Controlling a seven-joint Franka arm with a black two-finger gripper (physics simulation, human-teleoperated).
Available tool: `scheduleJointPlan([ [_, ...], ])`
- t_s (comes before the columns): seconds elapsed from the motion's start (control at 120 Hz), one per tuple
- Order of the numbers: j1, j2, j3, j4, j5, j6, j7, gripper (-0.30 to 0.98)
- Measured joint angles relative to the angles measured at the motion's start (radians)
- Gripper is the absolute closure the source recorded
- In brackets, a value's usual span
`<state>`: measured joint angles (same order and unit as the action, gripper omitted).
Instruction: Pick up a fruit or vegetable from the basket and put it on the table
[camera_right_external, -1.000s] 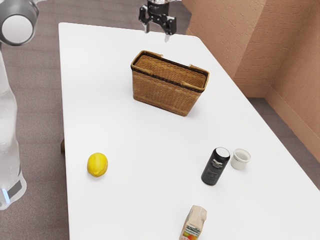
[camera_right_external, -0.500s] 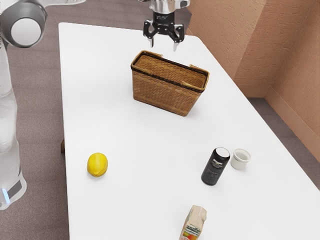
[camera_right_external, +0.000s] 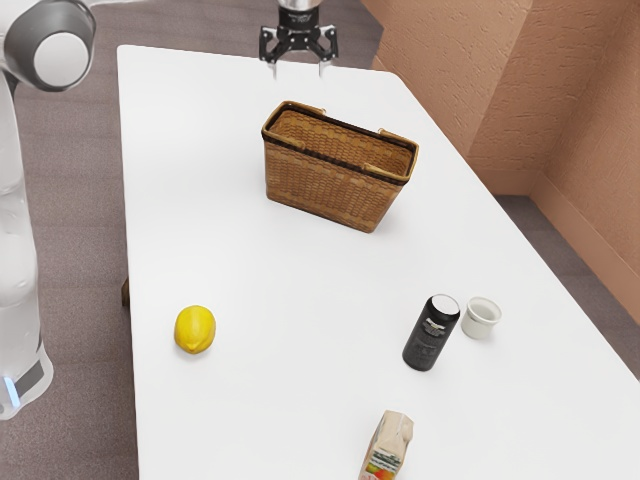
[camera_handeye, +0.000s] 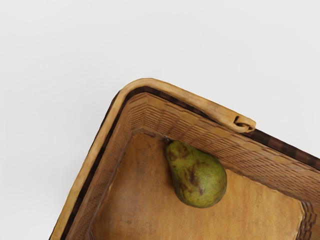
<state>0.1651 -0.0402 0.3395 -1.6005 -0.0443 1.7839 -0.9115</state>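
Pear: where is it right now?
In the wrist view, the pear lies on the floor inside the wicker basket, close against one long wall, the one whose rim carries the handle's hooked end.

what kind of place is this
Probably a plain indoor room in a simulated test scene: a white table on a grey floor, beside orange-brown walls, with a robot arm next to it.
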Motion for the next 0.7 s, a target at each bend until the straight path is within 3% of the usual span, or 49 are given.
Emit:
scheduleJointPlan([
  [0.158,0.058,0.000,-0.062,0.000,0.041,0.002,-0.050,0.00],
  [0.45,-0.077,0.000,-0.084,-0.025,0.060,0.011,-0.114,0.00],
  [0.7,-0.035,-0.034,-0.109,-0.160,0.113,0.086,-0.153,0.00],
])
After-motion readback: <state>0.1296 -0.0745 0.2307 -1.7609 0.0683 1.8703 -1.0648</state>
